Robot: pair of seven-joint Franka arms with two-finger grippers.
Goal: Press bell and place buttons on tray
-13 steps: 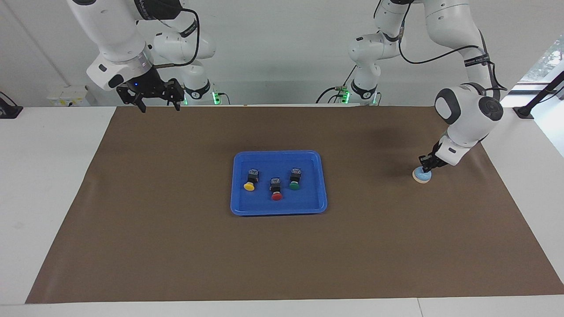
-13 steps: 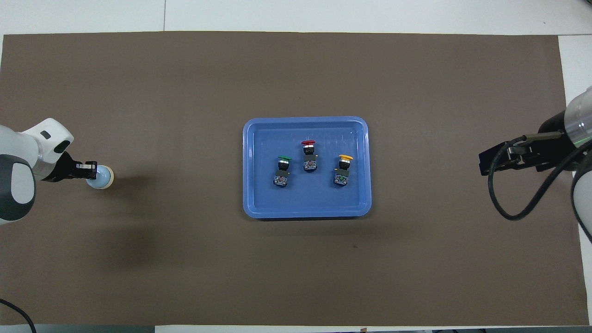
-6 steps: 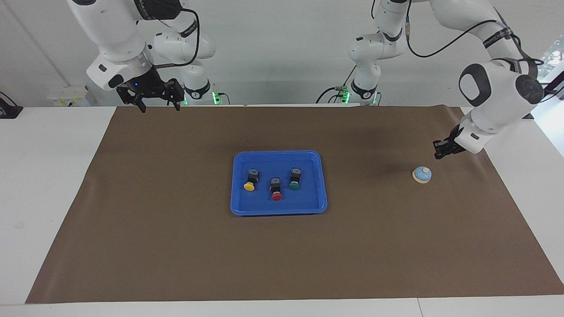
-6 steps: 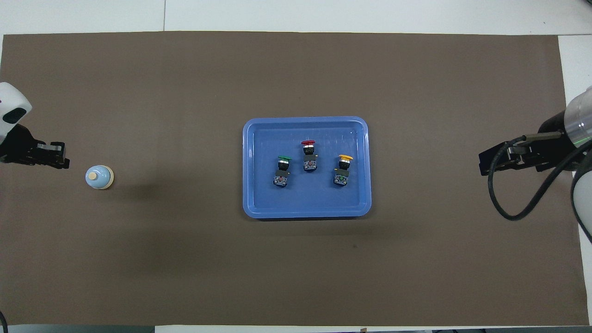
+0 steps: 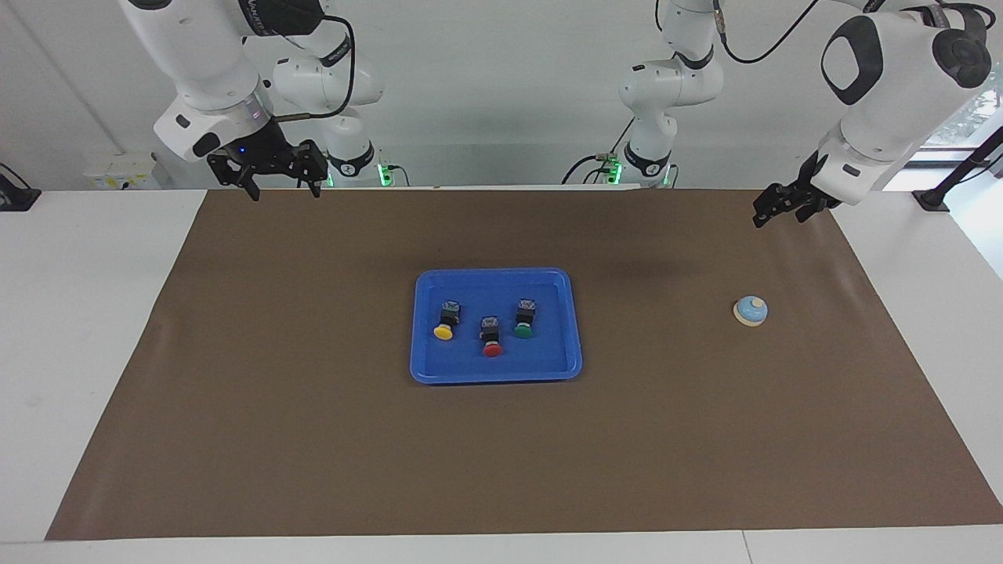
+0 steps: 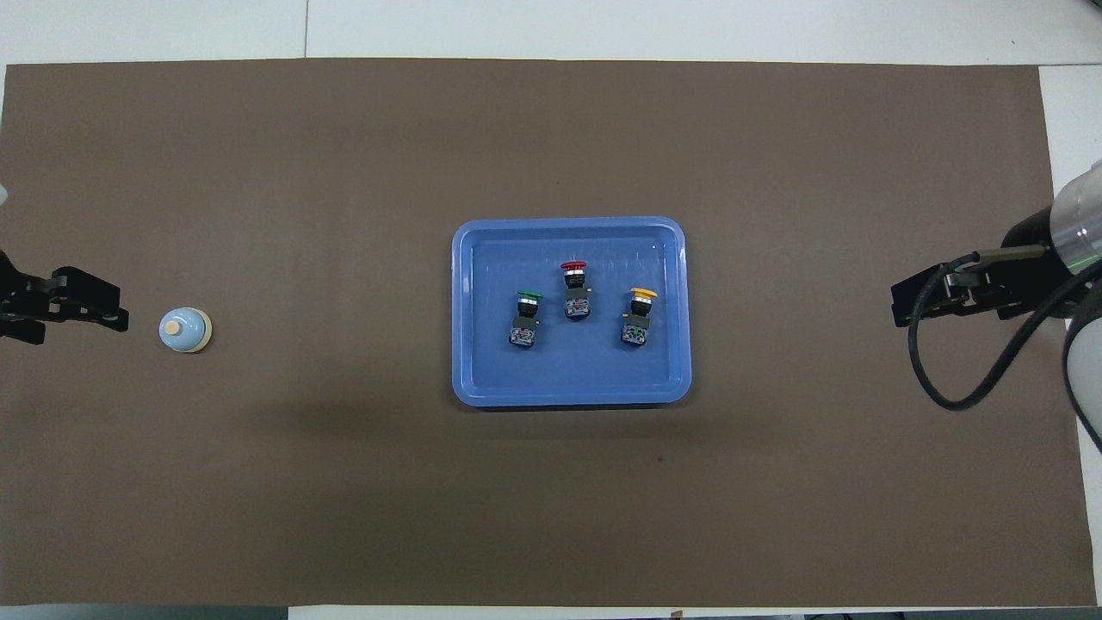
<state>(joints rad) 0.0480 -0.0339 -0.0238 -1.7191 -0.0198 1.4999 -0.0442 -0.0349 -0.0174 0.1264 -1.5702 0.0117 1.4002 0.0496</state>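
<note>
The light-blue bell (image 5: 751, 311) stands alone on the brown mat toward the left arm's end, also in the overhead view (image 6: 185, 330). The blue tray (image 5: 495, 274) lies mid-table, also in the overhead view (image 6: 568, 222), and holds the green button (image 5: 523, 317), the red button (image 5: 490, 337) and the yellow button (image 5: 445, 321), all lying on their sides. My left gripper (image 5: 776, 213) hangs raised over the mat's edge by the robots, well clear of the bell. My right gripper (image 5: 283, 189) is open and empty, and waits raised over the mat's corner at the right arm's end.
The brown mat (image 5: 313, 439) covers most of the white table. A black cable (image 6: 964, 379) loops from the right arm's wrist.
My left gripper was down on the bell's knob a second ago. It has lifted off and swung up and back toward the robots. The bell, tray, buttons and right arm have not moved.
</note>
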